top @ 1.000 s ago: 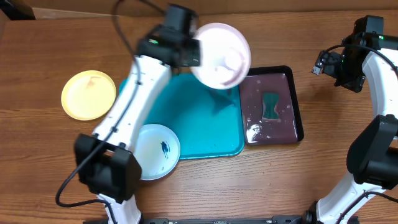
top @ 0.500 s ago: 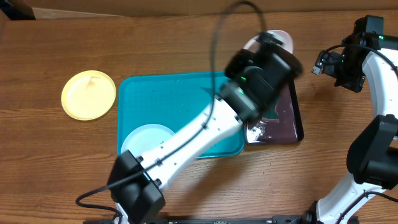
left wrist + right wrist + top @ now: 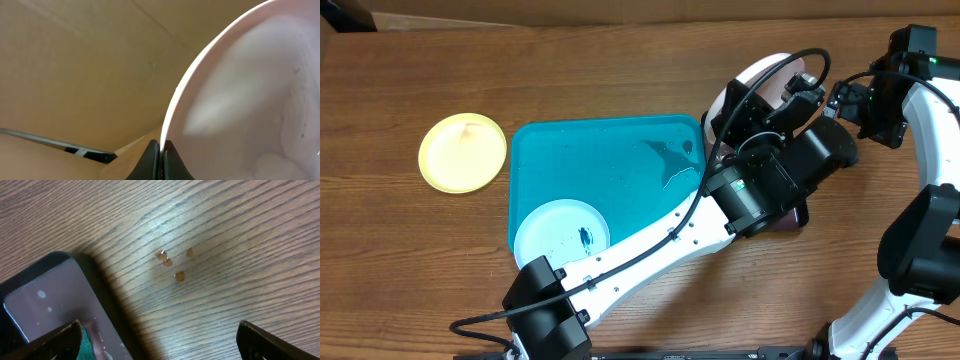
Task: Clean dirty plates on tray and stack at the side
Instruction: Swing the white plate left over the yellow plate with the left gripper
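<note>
Overhead, the white plate hangs tilted at upper right, its rim clamped in my left gripper, apparently over the black tray, off the turquoise tray. My right gripper gapes empty. I should hold steady, with the pinch firm and the plate tilted.

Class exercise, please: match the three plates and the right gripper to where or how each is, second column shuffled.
1 white plate
2 pale blue plate
3 yellow plate
4 right gripper

A on the turquoise tray, smeared
B open above the table
C held by the left gripper
D on the table, outside the turquoise tray

Pairs: 1-C, 2-A, 3-D, 4-B
</note>
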Action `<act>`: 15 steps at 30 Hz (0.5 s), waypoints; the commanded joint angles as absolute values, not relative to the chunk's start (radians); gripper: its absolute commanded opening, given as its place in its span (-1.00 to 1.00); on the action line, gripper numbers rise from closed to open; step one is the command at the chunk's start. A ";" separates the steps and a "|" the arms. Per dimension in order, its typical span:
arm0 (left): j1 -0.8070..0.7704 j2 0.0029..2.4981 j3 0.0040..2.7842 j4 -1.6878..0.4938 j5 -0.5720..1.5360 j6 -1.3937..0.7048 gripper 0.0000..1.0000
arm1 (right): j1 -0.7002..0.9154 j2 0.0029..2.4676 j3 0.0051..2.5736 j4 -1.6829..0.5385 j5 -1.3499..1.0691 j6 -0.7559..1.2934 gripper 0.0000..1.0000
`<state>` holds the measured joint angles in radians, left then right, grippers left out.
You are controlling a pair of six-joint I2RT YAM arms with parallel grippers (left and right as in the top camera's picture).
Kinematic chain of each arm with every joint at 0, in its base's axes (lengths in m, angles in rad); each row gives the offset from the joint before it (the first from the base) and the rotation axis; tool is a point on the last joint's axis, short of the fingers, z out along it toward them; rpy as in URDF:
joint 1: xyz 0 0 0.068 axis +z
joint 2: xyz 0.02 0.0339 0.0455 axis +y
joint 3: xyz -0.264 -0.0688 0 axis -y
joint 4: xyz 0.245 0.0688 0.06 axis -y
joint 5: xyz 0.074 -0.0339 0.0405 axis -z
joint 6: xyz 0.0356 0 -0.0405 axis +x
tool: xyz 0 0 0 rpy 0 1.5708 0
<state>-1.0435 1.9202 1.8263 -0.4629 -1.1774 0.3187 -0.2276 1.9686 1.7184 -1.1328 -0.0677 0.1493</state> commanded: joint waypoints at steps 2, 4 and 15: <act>-1.041 1.902 1.854 -0.455 -1.216 0.340 -0.92 | -0.231 1.956 1.724 -1.128 -0.065 0.152 1.00; -1.041 1.902 1.854 -0.455 -1.216 0.340 -0.91 | -0.231 1.956 1.724 -1.128 -0.065 0.152 1.00; -0.989 1.905 1.852 -0.624 -1.041 0.008 -0.92 | -0.231 1.956 1.724 -1.128 -0.065 0.152 1.00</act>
